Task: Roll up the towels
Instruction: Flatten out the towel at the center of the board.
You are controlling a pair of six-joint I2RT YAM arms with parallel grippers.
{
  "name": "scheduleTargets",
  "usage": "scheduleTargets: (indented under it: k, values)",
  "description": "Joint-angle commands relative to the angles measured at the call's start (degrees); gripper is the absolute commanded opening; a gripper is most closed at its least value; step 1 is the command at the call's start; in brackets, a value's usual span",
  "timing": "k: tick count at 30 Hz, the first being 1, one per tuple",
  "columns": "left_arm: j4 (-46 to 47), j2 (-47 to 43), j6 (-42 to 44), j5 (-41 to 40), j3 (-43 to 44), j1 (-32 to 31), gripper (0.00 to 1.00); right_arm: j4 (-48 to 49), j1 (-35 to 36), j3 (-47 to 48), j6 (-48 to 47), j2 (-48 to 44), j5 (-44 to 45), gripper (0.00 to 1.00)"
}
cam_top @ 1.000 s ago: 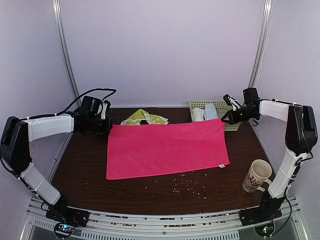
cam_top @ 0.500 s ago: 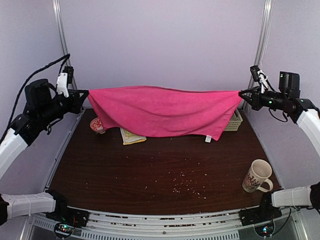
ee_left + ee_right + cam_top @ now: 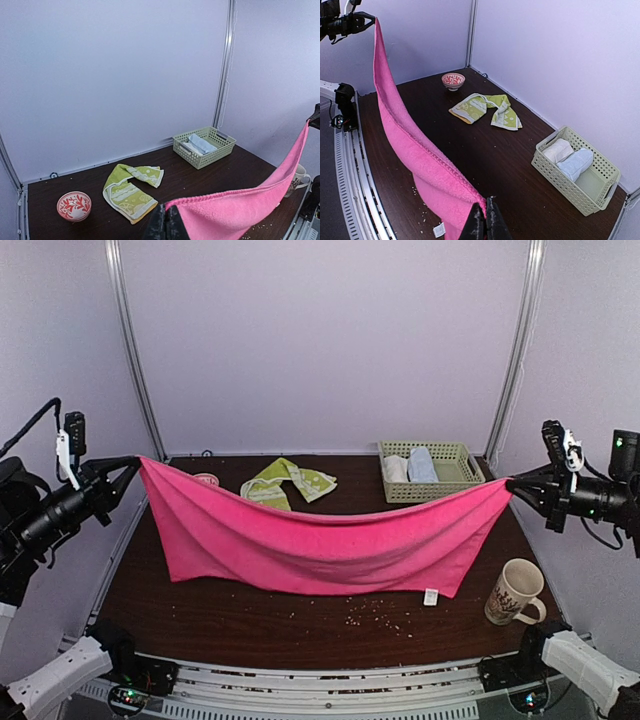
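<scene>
Two tools, one towel strung between them! The left tool (image 3: 133,462) is pinched tight on one top corner of the pink towel (image 3: 320,540), and the right tool (image 3: 512,483) is clamped on the opposite corner. Both are raised well above the surface (image 3: 250,630) and set wide apart. The cloth hangs in a deep, soft sag. Its lower hem drops close to the surface, and I cannot tell whether it brushes it.

My read: holding it up by two corners lets its weight pull out creases and square it up, so it can be laid flat for rolling.

It's a fuzzy, plush weave, long and rectangular, with a small white label (image 3: 431,596) dangling at the lower right corner.

Behind it, the green towel (image 3: 285,480) lies crumpled and half-folded on the surface, not rolled yet. It is patterned yellow-green with cream bands, limp and thin.

The lattice-walled plastic basket (image 3: 468,462) at the back right holds two rolled cloths (image 3: 410,466), one white and one pale blue. A red-patterned bowl (image 3: 206,480) sits at the back left and a glazed mug (image 3: 513,590) at the front right. Crumbs (image 3: 375,612) speckle the dark surface under the hem.
</scene>
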Motion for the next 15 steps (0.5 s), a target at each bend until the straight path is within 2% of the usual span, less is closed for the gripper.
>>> scheduleTargets:
  k: [1, 3, 5, 9, 11, 15]
  values:
    - [-0.91, 0.97, -1.50, 3.07, -0.71, 0.06, 0.00, -4.24, -0.60, 0.07, -3.20, 1.72, -4.97, 0.00]
    - [-0.73, 3.87, -3.03, 2.11, -2.43, 0.05, 0.00, -1.05, -0.58, -2.24, -2.38, 3.10, -3.78, 0.00]
    - [-0.11, 7.95, -5.20, -2.28, -4.65, 0.07, 0.00, 3.10, -0.53, -5.49, -1.04, 5.01, -1.28, 0.00]
    - [3.06, 21.85, -7.84, -8.43, -9.14, 0.07, 0.00, 14.07, -0.24, -13.14, 3.75, 11.79, 5.26, 0.00]
    - [5.42, 29.77, -8.92, -8.73, -9.78, 0.10, 0.00, 17.89, 0.45, -15.43, 3.73, 18.62, 8.90, 0.00]
    - [10.61, 44.16, -9.44, -7.58, -8.31, 0.06, 0.00, 18.75, 2.71, -13.45, -0.94, 32.79, 12.88, 0.00]
